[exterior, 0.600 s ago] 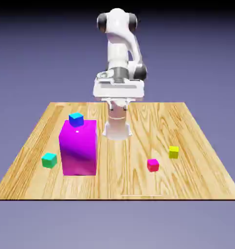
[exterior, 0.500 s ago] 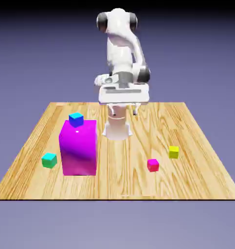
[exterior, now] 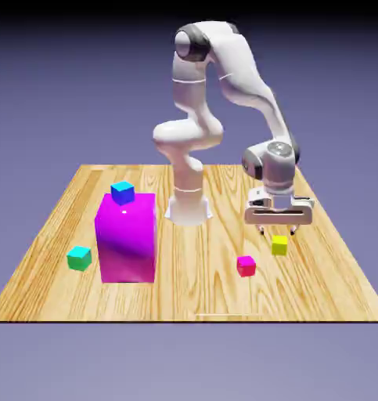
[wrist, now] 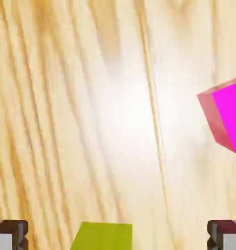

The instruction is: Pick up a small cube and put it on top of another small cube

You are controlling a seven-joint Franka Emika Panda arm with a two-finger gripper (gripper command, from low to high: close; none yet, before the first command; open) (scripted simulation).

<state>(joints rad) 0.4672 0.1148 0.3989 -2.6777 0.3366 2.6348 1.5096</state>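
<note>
My end effector [exterior: 279,229] hangs with its fingers spread wide and empty just above the yellow-green cube [exterior: 279,245] on the desk [exterior: 223,290], the pink-red cube [exterior: 246,266] nearby, the blue cube [exterior: 122,192] well apart atop the magenta block [exterior: 127,237].

Wood counter [exterior: 317,282] w/ light oak-look planks, grain running front to back, thin dark front edge. Backdrop [exterior: 59,86] is plain blue-violet, darker twd top of the exterior view, lighter below the counter edge. No walls, windows or other furniture visible. In the hand view the wood fills the bkgd, pale, w/ a bright washed-out glare patch near the middle.
</note>
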